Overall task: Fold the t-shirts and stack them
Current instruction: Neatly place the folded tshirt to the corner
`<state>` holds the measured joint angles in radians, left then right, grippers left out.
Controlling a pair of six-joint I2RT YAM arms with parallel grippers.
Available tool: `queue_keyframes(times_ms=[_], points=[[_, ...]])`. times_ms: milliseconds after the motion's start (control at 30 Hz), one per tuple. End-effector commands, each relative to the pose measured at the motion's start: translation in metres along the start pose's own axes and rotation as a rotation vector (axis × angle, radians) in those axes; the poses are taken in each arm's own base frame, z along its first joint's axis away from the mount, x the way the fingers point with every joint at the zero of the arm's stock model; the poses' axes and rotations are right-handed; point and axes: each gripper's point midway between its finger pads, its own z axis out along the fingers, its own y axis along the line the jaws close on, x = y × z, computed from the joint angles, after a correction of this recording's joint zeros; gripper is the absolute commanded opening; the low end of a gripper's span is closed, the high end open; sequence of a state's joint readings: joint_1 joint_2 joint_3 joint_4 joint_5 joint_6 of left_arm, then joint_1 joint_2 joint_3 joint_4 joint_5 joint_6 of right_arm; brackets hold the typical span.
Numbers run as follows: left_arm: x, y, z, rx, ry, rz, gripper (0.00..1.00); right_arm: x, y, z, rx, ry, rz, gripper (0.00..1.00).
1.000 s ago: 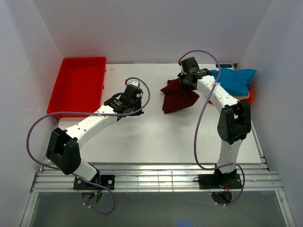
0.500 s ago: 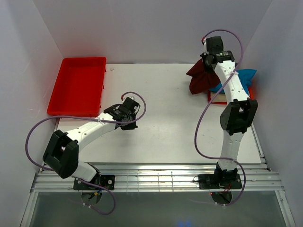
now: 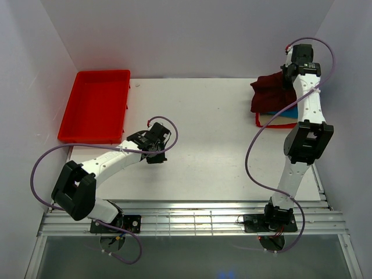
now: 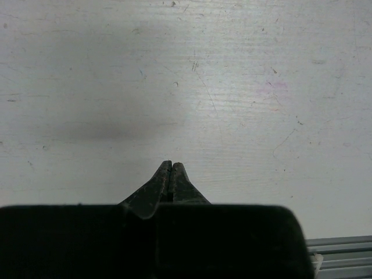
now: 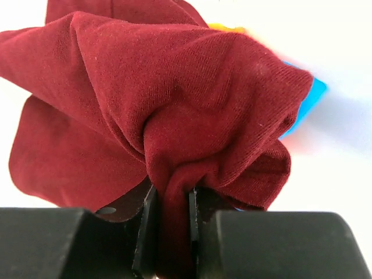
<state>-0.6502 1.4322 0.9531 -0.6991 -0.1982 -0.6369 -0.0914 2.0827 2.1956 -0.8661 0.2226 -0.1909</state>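
My right gripper [image 3: 289, 78] is shut on the bunched dark maroon t-shirt [image 3: 268, 95] and holds it at the far right corner, over the blue t-shirt [image 3: 283, 116]. In the right wrist view the maroon cloth [image 5: 163, 99] is pinched between the fingers [image 5: 145, 232], with a sliver of blue [image 5: 308, 99] behind. My left gripper [image 3: 158, 152] is shut and empty, low over the bare white table [image 4: 174, 87] at centre left. The cream t-shirt shows in part under the blue one.
A red tray [image 3: 95, 104] stands empty at the far left. The rim of a second red tray [image 3: 260, 122] shows under the blue t-shirt at the far right. White walls close in the table on three sides.
My right gripper has carried the maroon t-shirt from the table's middle back to the far right corner, over the blue one. My left gripper has drawn back toward the near side.
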Motion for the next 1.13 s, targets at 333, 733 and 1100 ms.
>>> queue_keyframes(times_ms=[333, 733, 1100], points=[[-0.006, -0.006, -0.008, 0.028, -0.013, -0.013, 0.0, -0.009, -0.056, -0.017, 0.044, -0.079, 0.105, 0.08], [-0.029, -0.011, -0.021, 0.037, -0.088, -0.024, 0.39, -0.042, -0.066, -0.098, 0.075, -0.247, 0.184, 0.9], [-0.14, -0.036, -0.129, 0.118, -0.419, -0.035, 0.39, -0.071, -0.054, -0.274, -0.019, -0.616, 0.262, 0.9]])
